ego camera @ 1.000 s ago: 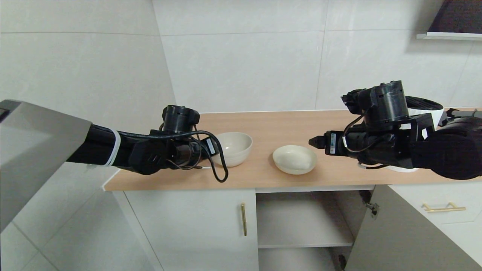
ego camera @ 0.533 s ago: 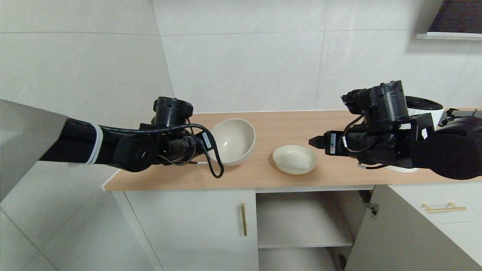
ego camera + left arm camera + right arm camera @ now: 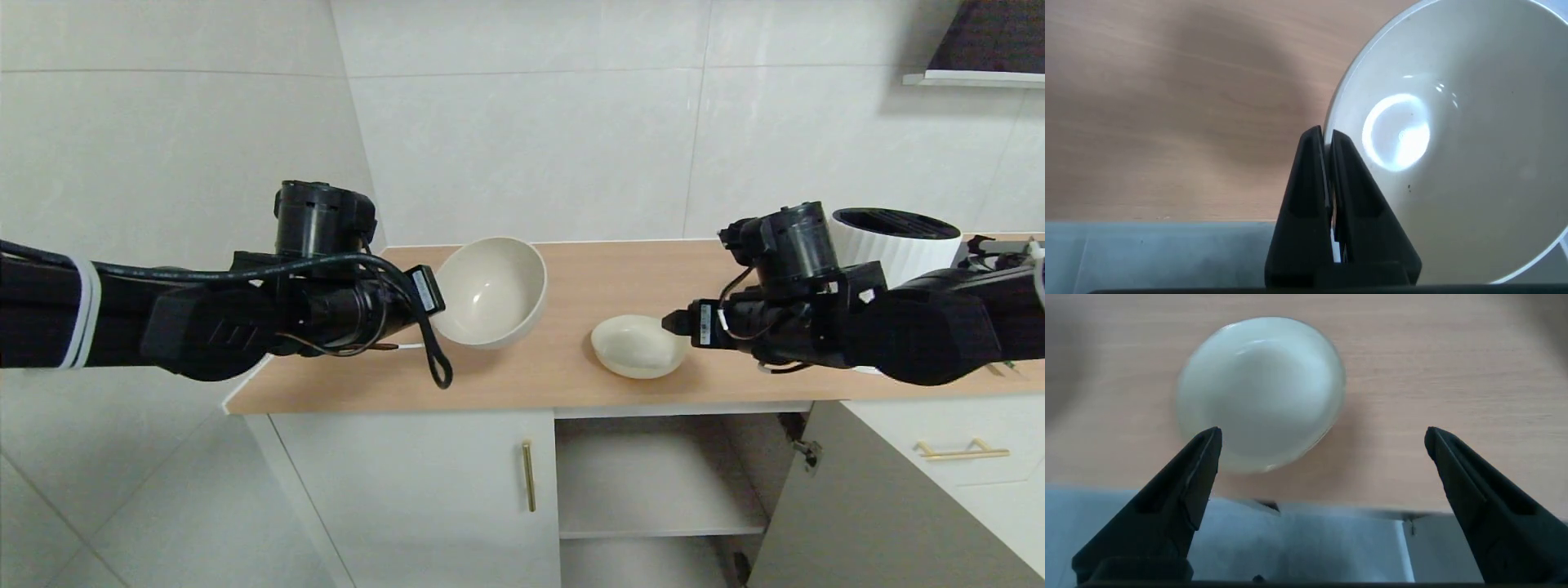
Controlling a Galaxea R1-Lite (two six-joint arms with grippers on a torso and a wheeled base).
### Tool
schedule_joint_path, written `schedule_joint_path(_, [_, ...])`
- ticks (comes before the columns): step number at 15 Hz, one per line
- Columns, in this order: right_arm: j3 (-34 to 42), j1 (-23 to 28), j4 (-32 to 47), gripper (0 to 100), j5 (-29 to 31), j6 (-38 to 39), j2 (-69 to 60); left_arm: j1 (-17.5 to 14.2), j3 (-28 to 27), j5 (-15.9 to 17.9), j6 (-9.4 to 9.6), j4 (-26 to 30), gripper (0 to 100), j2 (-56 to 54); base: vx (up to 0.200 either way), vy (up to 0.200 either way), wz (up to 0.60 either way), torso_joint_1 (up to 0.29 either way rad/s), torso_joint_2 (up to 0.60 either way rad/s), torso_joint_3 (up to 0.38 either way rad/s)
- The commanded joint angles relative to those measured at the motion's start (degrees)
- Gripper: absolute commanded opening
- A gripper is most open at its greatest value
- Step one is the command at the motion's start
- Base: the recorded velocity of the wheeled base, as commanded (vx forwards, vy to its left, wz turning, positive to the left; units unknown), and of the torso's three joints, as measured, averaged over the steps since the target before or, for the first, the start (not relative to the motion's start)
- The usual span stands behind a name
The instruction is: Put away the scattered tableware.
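Nearest, under the worktop (image 3: 522, 384), an open cupboard (image 3: 653, 490) with a shelf. Just beyond, near the front edge, a shallow dish (image 3: 638, 347) lying untouched, with the right tool (image 3: 1323, 441) spread wide above it. Farther left, a deep bowl (image 3: 490, 290), tilted and seemingly off the wood, pinched at its rim by the left tool (image 3: 1327, 139). Early going, by the look: neither piece stowed, one in hand, one not yet grasped.
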State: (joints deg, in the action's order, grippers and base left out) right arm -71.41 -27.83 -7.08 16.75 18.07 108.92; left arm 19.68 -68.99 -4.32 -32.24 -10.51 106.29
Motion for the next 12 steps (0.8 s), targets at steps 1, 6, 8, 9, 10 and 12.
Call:
schedule_joint_path(1, [-3.6, 2.0, 0.0, 100, 0.0, 1.5, 6.7, 0.0, 0.3, 0.0, -0.01, 0.0, 0, -1.3, 0.0, 0.0, 0.0, 0.0, 0.0, 0.0])
schedule_joint_path(6, [-7.0, 2.8, -0.1, 100, 2.1, 2.8, 13.1, 0.0, 0.4, 0.1, -0.01, 0.0, 0, -1.3, 0.0, 0.0, 0.0, 0.0, 0.0, 0.0])
schedule_joint_path(8, [-8.2, 2.8, -0.4, 100, 2.3, 3.7, 14.8, 0.3, 0.5, 0.0, -0.01, 0.0, 0, -1.4, 0.0, 0.0, 0.0, 0.0, 0.0, 0.0])
schedule_joint_path(9, [-8.4, 3.0, -0.4, 100, 2.3, 3.7, 15.1, 0.3, 0.5, 0.0, -0.1, 0.0, 0, -1.3, 0.0, 0.0, 0.0, 0.0, 0.0, 0.0])
schedule_joint_path(10, [-8.6, 3.3, -0.5, 100, 2.3, 3.7, 15.3, 0.4, 0.5, 0.0, -0.1, 0.0, 0, -1.4, 0.0, 0.0, 0.0, 0.0, 0.0, 0.0])
schedule_joint_path(12, [-9.1, 3.3, -0.5, 0, 2.1, 4.4, 15.5, 0.4, 0.5, 0.0, -0.1, 0.0, 0, -1.4, 0.0, 0.0, 0.0, 0.0, 0.0, 0.0])
